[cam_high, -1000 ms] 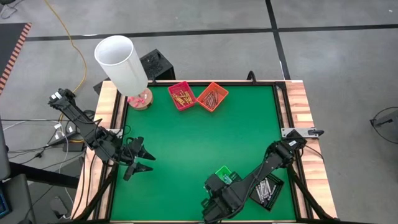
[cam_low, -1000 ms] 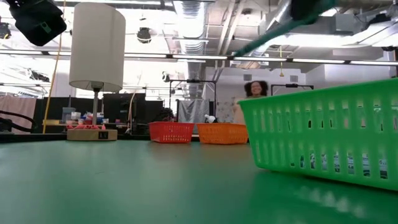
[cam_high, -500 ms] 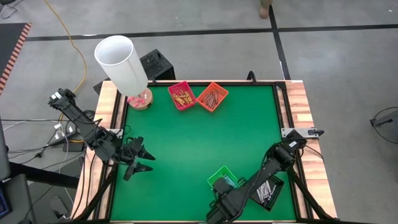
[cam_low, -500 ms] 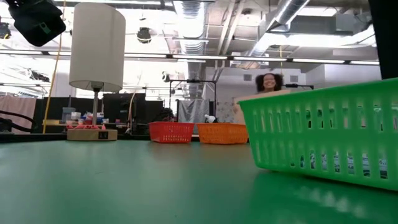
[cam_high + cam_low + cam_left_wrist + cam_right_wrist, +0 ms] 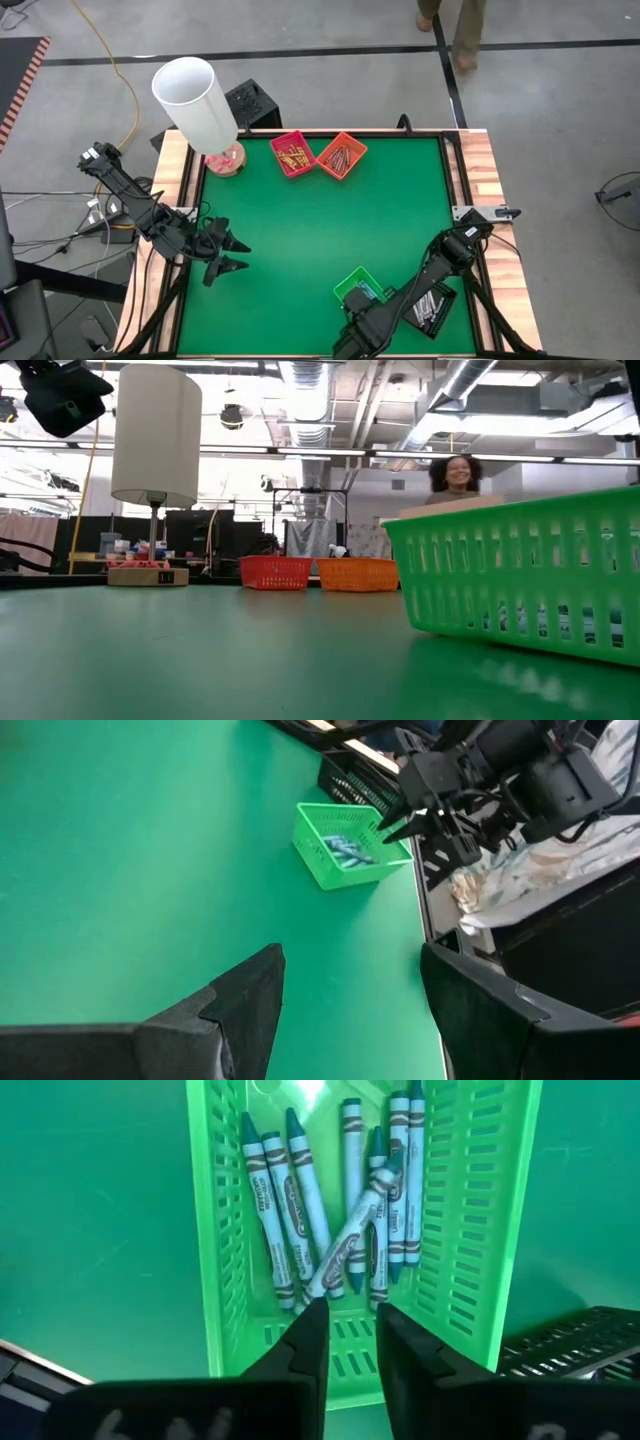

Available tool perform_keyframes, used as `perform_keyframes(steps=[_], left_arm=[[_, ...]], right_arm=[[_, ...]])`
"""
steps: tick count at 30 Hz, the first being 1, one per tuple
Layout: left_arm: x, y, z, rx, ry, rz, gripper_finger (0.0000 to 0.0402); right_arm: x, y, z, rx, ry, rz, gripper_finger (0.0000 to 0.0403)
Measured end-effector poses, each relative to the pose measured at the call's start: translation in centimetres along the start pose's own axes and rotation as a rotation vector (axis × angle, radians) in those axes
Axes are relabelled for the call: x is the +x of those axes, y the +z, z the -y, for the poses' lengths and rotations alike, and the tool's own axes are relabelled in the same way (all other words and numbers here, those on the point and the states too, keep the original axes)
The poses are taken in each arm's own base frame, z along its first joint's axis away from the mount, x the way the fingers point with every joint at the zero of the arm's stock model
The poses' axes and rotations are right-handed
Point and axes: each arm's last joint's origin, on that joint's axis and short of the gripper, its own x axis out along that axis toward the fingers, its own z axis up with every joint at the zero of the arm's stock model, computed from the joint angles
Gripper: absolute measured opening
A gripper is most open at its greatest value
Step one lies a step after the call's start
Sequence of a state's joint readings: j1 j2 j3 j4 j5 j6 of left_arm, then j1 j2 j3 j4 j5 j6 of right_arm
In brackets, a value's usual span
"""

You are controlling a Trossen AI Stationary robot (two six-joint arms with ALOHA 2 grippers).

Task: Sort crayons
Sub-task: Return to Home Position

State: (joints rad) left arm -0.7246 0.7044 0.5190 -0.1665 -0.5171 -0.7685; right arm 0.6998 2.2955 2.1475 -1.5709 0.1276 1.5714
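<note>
As teal crayons (image 5: pixel 300 1190) crisscross in basket (image 5: pixel 210 1260), right gripper (image 5: pixel 350 1306) barely parted, left gripper (image 5: pixel 350 953) splayed.

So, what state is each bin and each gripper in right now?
green bin: upright, holds teal crayons in a loose pile.
red bin: upright, crayons inside.
orange bin: upright, crayons inside.
black bin: crayons inside.
left gripper: open, empty.
right gripper: narrowly open, empty, above the green bin.
</note>
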Motion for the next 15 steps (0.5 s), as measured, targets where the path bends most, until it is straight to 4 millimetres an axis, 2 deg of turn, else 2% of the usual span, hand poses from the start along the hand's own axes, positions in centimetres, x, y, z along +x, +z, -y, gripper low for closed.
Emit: perform_keyframes(steps=[4, 9, 15], left_arm=[[0.0, -0.1, 0.0, 0.005, -0.012, -0.015, 0.0226], [0.0, -0.4, -0.3, 0.043, 0.004, -0.061, 0.0226], [0.0, -0.4, -0.3, -0.006, 0.005, -0.061, 0.0226]], right_arm=[[0.0, 0.2, 0.0, -0.021, -0.001, 0.01, 0.0099], [-0.2, 0.7, 0.0, -0.031, -0.001, 0.192, 0.0102], [-2.4, 1.7, -0.6, -0.191, 0.083, 0.432, 0.0101]])
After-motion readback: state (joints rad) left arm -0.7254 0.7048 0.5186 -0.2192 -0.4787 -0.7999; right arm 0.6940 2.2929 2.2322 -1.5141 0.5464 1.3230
